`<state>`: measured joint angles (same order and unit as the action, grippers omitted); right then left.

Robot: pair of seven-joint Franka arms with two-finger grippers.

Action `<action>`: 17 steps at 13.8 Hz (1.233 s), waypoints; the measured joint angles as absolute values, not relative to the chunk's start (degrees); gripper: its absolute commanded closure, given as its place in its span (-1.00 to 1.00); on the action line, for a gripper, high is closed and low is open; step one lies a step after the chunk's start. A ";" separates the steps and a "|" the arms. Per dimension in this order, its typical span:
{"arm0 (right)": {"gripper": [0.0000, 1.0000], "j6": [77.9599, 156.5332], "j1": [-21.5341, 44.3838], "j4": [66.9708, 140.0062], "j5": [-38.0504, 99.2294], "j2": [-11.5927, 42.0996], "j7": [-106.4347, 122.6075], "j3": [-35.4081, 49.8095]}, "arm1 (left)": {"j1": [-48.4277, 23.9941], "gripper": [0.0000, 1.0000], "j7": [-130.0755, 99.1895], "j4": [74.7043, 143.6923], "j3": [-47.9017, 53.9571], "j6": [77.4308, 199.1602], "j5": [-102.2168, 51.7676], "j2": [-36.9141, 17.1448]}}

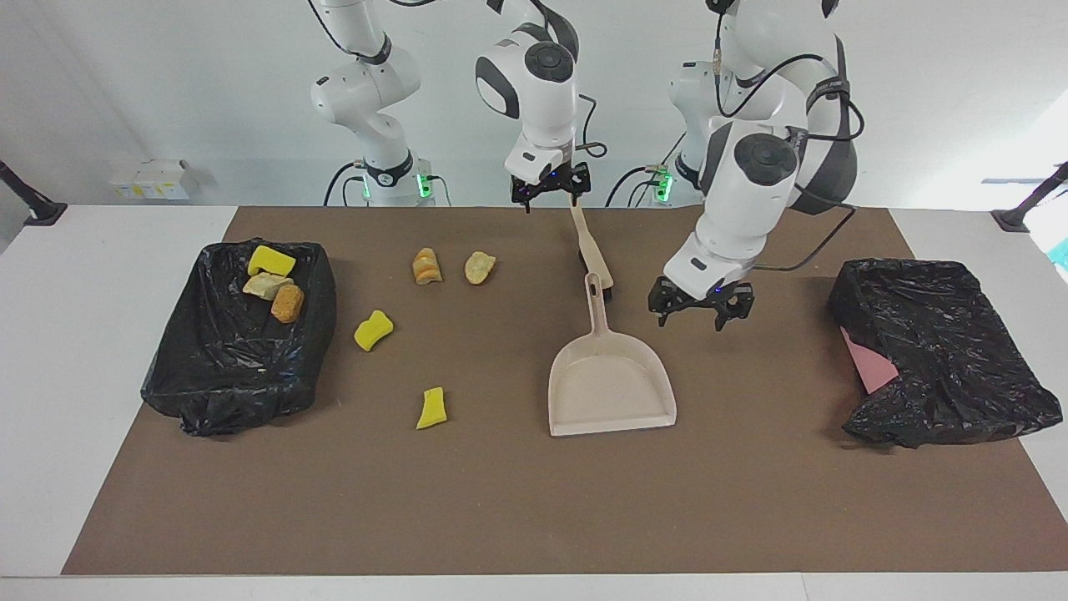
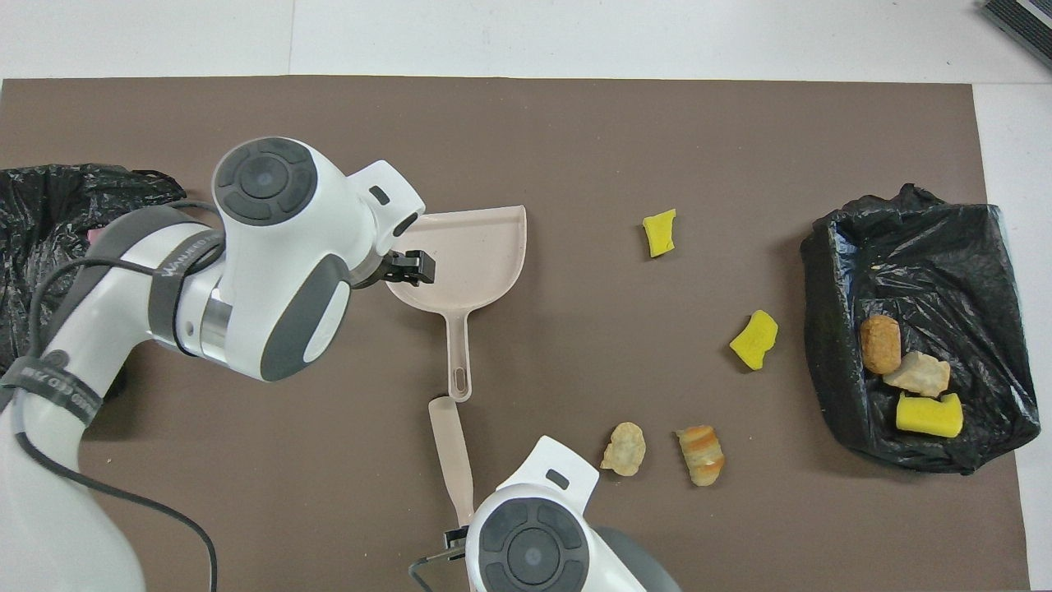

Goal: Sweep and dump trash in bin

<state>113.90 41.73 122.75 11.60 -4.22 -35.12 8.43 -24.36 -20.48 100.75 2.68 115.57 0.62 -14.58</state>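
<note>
Four trash scraps lie loose on the brown mat: two bright yellow spongy chunks and two tan bread-like lumps. Three more already sit in the black-bagged bin toward the right arm's end of the table.

Taking the beige plastic dustpan as clock centre in the facing view: loose scraps at 9 to 10 o'clock, a thin beige brush-like tool at 12, a second black bag with a pink edge at 3.

Left gripper hangs well above the table at 1 o'clock, just beside the pan's handle, fingers spread, holding nothing. Right gripper is up over the tool's robot-side end, also spread and empty.

Risks, as judged:
- Left fingers closing off-centre could skid or tip the light pan.
- A shallow pinch by the right gripper would let the tool swing and scatter the lumps.
- Both arms work close together near the handle, so they could collide.
</note>
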 measured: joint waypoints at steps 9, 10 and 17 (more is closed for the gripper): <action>-1.00 125.56 47.04 126.76 13.31 0.93 -35.40 8.44 | -32.77 0.97 -34.90 110.71 2.90 123.87 -1.52 -14.69; -1.00 126.98 47.27 127.05 13.32 2.07 -35.40 8.43 | -32.77 1.00 -35.06 111.24 2.86 124.04 -1.57 -14.63; -0.56 128.68 49.70 127.79 13.37 3.40 -35.57 8.38 | -32.57 1.00 -35.44 110.91 1.93 124.12 -3.09 -13.51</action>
<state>128.68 49.70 127.79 13.37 3.40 -35.57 8.38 -32.57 -35.44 110.91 1.93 124.12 -3.09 -13.51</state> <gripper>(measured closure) 0.053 0.692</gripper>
